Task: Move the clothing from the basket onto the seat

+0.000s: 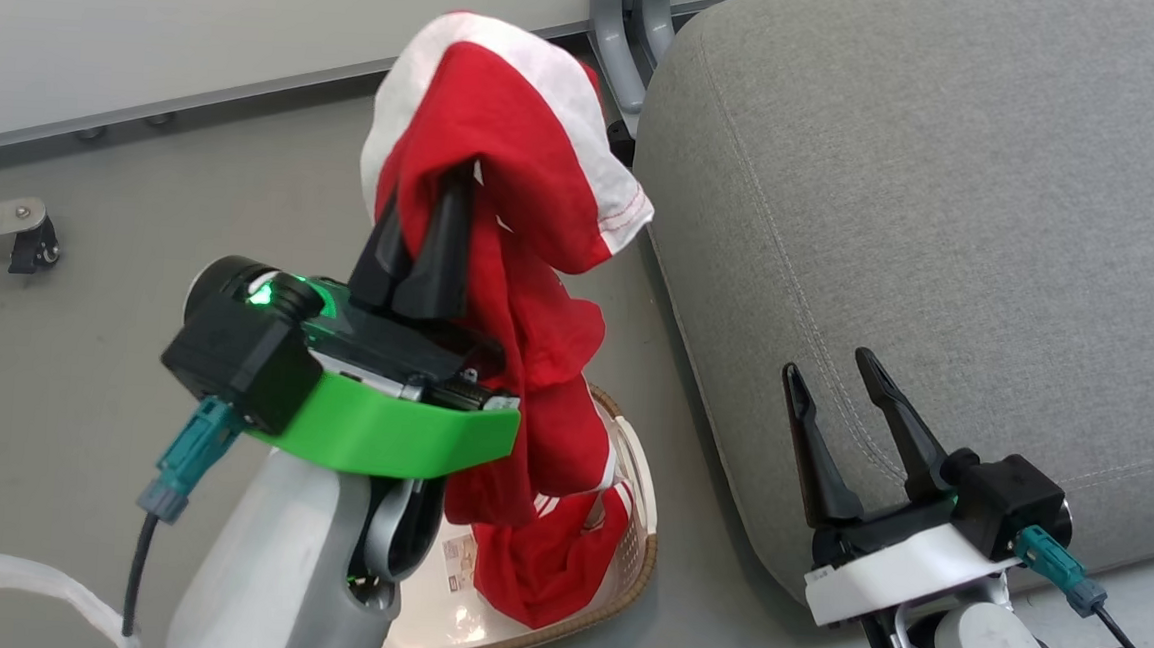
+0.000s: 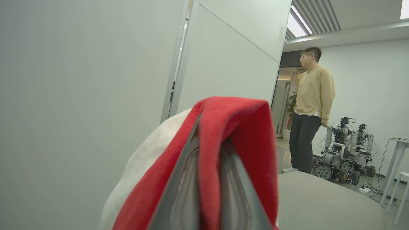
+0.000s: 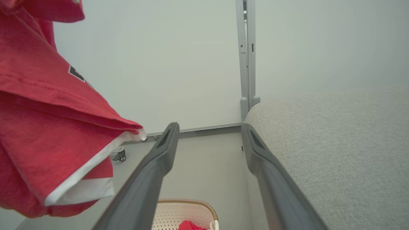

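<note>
Red clothing (image 1: 547, 162) is pinched by L gripper (image 1: 430, 195) above basket (image 1: 647, 564), beside seat (image 1: 943, 236); R gripper (image 1: 828, 362) fingers are seen spread.

**Red clothing, cream basket, grey seat**

The clothing (image 1: 529, 291) is bright red with a broad white band, and red stitching runs along the white hem. The basket (image 1: 652, 554) is cream, dotted all over with small holes, and has a brown woven-look rim. On the right, the seat (image 1: 943, 236) is plain light grey fabric. The left gripper (image 1: 430, 195) has black fingers, a bright green collar and a glowing green light. The right gripper (image 1: 828, 369) has black fingers and a white collar. The floor (image 1: 141, 237) is grey, and the far wall (image 1: 205, 11) is pale grey-white.
</note>
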{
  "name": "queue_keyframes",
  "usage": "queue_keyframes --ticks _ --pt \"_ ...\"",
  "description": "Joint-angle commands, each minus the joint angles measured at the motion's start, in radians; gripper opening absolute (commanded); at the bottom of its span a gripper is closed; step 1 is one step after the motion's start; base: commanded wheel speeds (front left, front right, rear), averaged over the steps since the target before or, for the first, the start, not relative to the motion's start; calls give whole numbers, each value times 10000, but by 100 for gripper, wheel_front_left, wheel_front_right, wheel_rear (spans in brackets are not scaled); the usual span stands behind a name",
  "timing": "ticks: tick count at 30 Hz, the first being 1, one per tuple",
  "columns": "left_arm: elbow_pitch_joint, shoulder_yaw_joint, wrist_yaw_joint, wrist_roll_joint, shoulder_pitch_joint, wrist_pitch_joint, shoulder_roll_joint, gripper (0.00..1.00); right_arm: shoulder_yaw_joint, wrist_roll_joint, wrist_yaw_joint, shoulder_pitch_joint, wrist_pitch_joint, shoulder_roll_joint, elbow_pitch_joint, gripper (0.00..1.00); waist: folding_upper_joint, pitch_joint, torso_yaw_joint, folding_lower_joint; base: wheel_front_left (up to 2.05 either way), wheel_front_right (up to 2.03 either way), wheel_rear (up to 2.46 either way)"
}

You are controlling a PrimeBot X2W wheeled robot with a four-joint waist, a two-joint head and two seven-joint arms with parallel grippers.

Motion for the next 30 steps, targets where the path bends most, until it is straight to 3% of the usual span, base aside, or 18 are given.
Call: queue_keyframes --ticks 1,20,24,30 --pt "113 -101 -51 125 -20 -1 25 0 7 4 -17 118 -7 2 -8 100 0 -78 -16 1 0 0 0" --pt "291 -87 98 -82 53 -2 25 0 253 159 -17 207 -7 4 10 100 0 -239 -31 1 0 0 0" --pt "420 -24 292 65 51 -2 26 0 891 632 -17 138 -7 -316 -248 100 0 -238 -9 1 0 0 0" --pt "538 23 535 60 -10 -2 23 0 2717 1215 -17 -161 -7 -1086 -1134 100 0 -275 41 1 0 0 0"
